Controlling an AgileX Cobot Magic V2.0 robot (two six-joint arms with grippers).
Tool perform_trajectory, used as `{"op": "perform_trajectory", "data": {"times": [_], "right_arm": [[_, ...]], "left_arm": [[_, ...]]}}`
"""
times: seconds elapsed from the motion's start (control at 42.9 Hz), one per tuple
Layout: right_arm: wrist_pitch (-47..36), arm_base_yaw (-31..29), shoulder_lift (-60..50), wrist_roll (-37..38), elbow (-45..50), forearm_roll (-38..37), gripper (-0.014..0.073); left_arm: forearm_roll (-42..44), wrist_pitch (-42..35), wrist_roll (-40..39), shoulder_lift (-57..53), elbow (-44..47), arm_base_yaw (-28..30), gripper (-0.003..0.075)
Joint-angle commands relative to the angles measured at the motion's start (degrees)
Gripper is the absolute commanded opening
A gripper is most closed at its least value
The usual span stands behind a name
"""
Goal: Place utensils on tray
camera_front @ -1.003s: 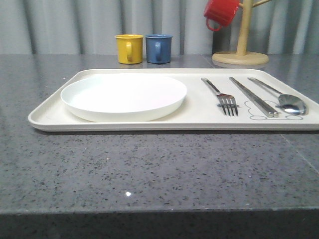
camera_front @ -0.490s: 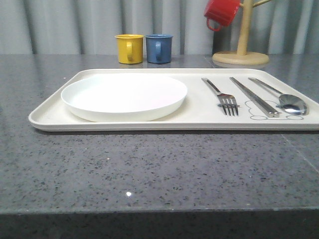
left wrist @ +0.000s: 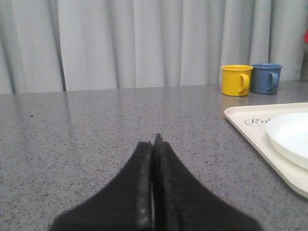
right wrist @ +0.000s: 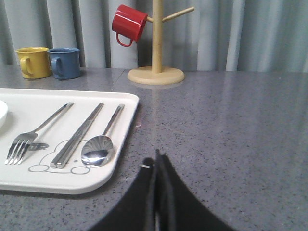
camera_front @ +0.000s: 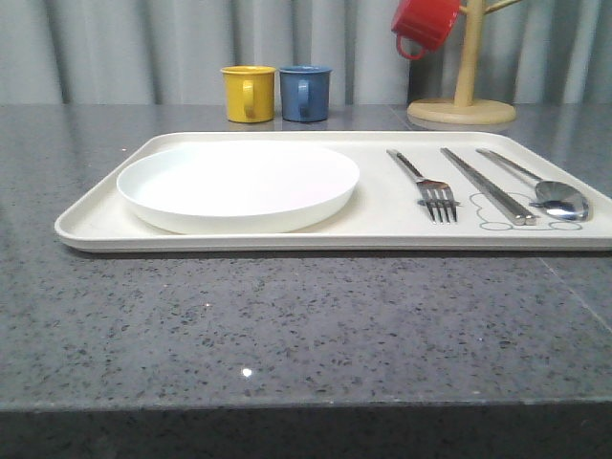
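Seemingly done: fork (camera_front: 430,187), chopsticks (camera_front: 488,187), spoon (camera_front: 557,199) & plate (camera_front: 238,185) lie on tray (camera_front: 86,225). Both grippers (left wrist: 153,144) (right wrist: 157,159) pinched closed, empty. Risk: a careless arm sweep nudging tray.

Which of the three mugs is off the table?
The red mug: it hangs from a peg of the wooden stand, while the yellow mug and blue mug stand on the counter.

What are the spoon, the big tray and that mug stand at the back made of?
The spoon looks like polished metal: its bowl mirrors light. The tray seems matte cream plastic or melamine, though the look leaves that open. The mug stand appears to be pale, unpainted wood.
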Motion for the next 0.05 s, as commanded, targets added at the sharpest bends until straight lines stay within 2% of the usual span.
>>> {"op": "perform_trajectory", "data": {"times": [0.0, 0.023], "right_arm": [[-5.0, -0.4, -0.9, -0.4, -0.1, 0.3, -0.0118], [-5.0, -0.4, -0.9, -0.4, -0.1, 0.3, -0.0118]], "left_arm": [[-0.5, -4.6, 0.1, -1.2, 0.7, 0.3, -0.002], [-0.5, -4.6, 0.1, -1.2, 0.7, 0.3, -0.002]]}}
